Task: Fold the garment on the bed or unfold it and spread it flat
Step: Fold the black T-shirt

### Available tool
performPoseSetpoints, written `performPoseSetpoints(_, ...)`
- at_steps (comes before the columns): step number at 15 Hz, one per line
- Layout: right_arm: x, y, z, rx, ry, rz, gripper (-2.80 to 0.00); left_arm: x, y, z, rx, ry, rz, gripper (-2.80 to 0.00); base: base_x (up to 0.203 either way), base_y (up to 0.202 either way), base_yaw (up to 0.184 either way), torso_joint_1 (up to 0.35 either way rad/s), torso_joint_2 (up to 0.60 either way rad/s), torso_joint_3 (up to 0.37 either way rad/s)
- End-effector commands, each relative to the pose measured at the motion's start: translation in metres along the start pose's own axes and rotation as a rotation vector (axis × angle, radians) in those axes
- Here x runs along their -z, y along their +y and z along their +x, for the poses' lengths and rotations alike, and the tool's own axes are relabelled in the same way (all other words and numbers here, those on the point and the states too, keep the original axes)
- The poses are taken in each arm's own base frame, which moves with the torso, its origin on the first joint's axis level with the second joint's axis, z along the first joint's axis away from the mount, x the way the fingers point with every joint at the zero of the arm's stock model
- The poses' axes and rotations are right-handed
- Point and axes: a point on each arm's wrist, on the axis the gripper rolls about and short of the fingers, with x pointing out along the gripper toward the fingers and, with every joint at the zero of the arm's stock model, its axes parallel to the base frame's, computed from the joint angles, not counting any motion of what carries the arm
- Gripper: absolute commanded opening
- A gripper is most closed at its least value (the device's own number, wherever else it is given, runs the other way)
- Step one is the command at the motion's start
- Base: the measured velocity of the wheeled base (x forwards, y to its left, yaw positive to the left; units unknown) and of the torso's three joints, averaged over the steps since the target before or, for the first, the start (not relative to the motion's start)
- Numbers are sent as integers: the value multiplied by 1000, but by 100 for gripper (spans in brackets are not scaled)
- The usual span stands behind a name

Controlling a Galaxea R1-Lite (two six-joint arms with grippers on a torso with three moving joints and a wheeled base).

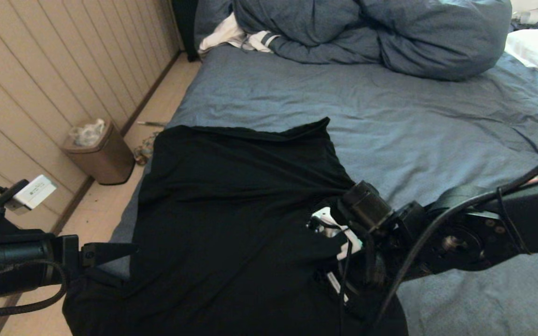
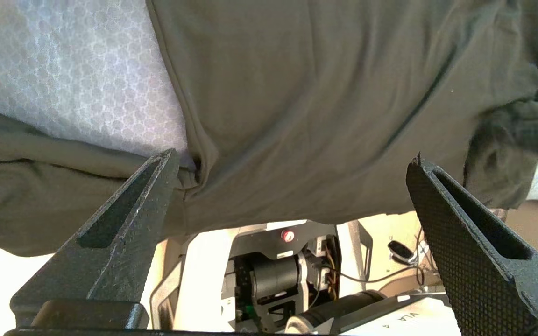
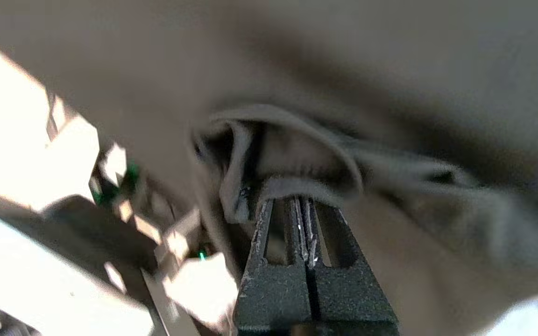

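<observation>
The plain black short-sleeved T-shirt [image 1: 231,210] lies on the big bed with the wrinkled blue-grey sheet [image 1: 414,121], by its near left edge; the right gripper [image 3: 299,200] pinches a fold of it tight; the left gripper [image 2: 292,186] waits beside it, fingers wide apart.

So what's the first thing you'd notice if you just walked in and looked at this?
The big black T-shirt spread over the near left part of the bed, hanging over its edge. The right end effector is shut on a bunched fold at the shirt's right side, while the left end effector waits open at its left edge. At the far end sits a lumpy blue-grey duvet.
</observation>
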Motion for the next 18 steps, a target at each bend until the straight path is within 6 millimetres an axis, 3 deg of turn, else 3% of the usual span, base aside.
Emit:
performPoseSetpoints(1, -20, 6, 12, 10, -27, 25, -280, -1, 0, 0, 2, 1, -2, 0, 0, 0, 0, 0, 0, 0)
performPoseSetpoints(4, -40, 19, 17, 17, -103, 75, -280, -1, 0, 1, 1, 2, -4, 0, 0, 0, 0, 0, 0, 0)
performPoseSetpoints(7, -40, 24, 9, 15, -148, 72, -280, -2, 0, 1, 3, -8, 0, 0, 0, 0, 0, 0, 0, 0)
performPoseSetpoints(9, -28, 21, -13, 22, -168, 73, -280, -4, 0, 1, 8, -29, 12, 0, 0, 0, 0, 0, 0, 0)
performPoseSetpoints(13, 15, 8, -42, 41, -146, 83, -280, -4, 0, 4, 8, -31, 11, 0, 0, 0, 0, 0, 0, 0)
performPoseSetpoints(15, 27, -6, -46, 70, -133, 112, -280, -4, 0, 4, 8, -31, 11, 0, 0, 0, 0, 0, 0, 0)
performPoseSetpoints(18, 42, -8, -43, 78, -91, 108, -280, -3, 1, 4, 8, -28, 10, 0, 0, 0, 0, 0, 0, 0)
